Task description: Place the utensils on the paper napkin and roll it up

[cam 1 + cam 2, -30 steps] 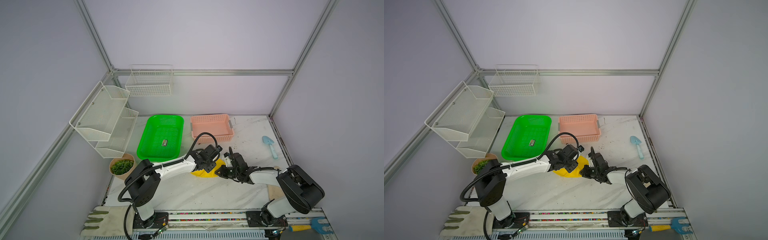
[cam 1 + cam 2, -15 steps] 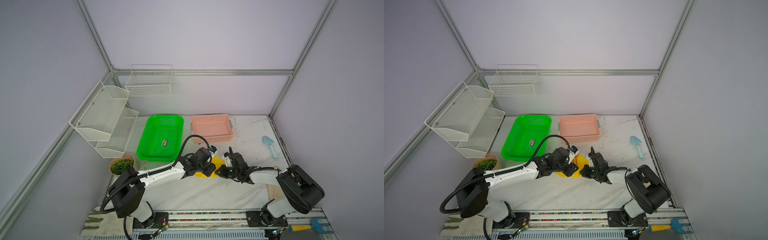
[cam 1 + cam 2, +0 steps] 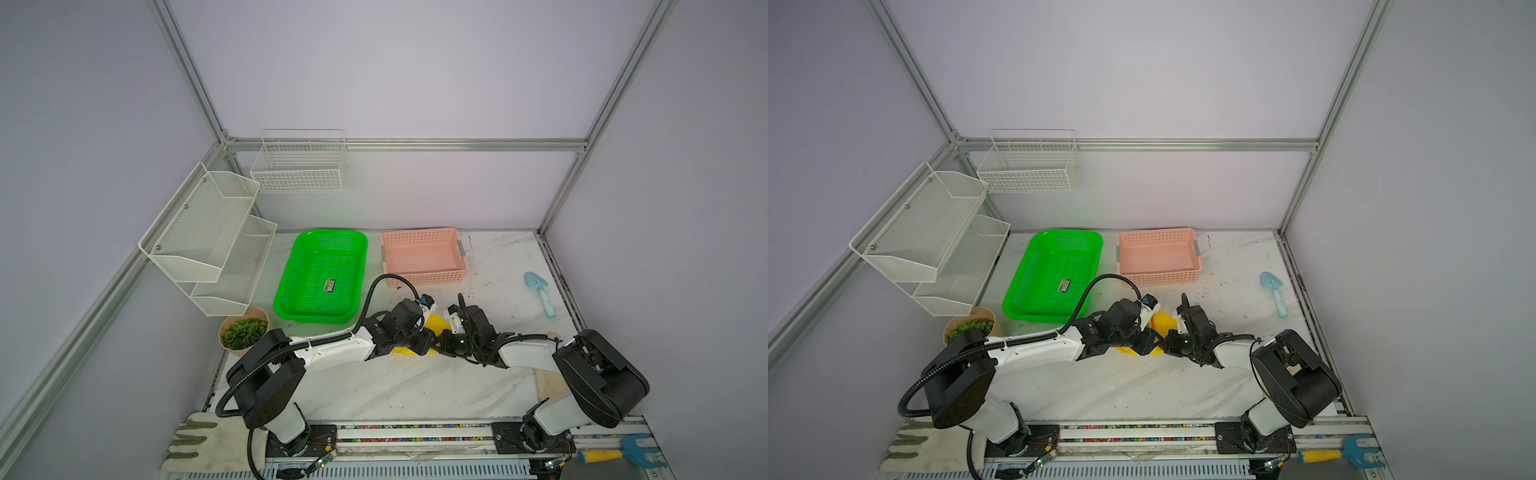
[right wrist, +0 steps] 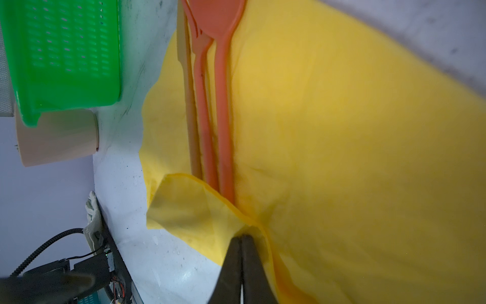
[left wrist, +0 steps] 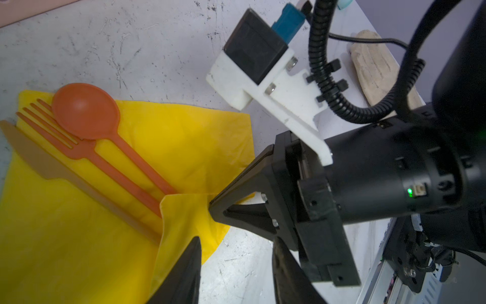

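Paper napkin (image 5: 184, 147) lies on the table (image 3: 415, 386) between the two arms. Spoon (image 5: 84, 110), fork (image 5: 86, 151) and a tan knife (image 5: 39, 158) lie side by side on it, handles toward the near corner. Right gripper (image 4: 242, 238) is clenched on that corner, which is folded up over the handle ends. Left gripper (image 5: 236, 244) hovers beside the fold, jaws apart, grasping nothing.

Judgement: start the roll tight. Pin the flap against the handles, then turn the bundle evenly; thin paper may tear if tugged, and the utensils may slide out.
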Available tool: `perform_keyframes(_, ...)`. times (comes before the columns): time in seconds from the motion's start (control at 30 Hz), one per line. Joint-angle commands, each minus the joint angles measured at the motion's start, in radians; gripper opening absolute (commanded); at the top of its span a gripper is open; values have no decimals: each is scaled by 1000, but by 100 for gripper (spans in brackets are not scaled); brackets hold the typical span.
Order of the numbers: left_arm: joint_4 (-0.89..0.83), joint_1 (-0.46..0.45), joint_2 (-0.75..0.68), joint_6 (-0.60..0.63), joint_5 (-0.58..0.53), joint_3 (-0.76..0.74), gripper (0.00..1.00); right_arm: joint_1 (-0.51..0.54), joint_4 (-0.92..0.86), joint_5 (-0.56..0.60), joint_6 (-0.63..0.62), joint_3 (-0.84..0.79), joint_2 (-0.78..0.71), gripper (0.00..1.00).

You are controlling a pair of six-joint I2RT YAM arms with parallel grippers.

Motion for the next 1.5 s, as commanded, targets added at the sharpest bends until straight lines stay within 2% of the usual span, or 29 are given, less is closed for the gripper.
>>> perform_keyframes(0.0, 50, 14, 2, -17, 17, -32, 42, 3, -9, 2, 1, 21, -9, 8)
perform_keyframes(0.43, 62, 23, 32, -45, 2, -115, 28, 3, -31, 2, 1, 37, -23, 8)
perform_keyframes(1.27, 124, 68, 87, -86, -6, -181, 23, 3, -34, 7, -1, 50, -4, 8)
perform_keyframes(1.47, 116, 70, 90, -83, -9, -180, 22, 3, -68, 41, -16, 74, 13, 9)
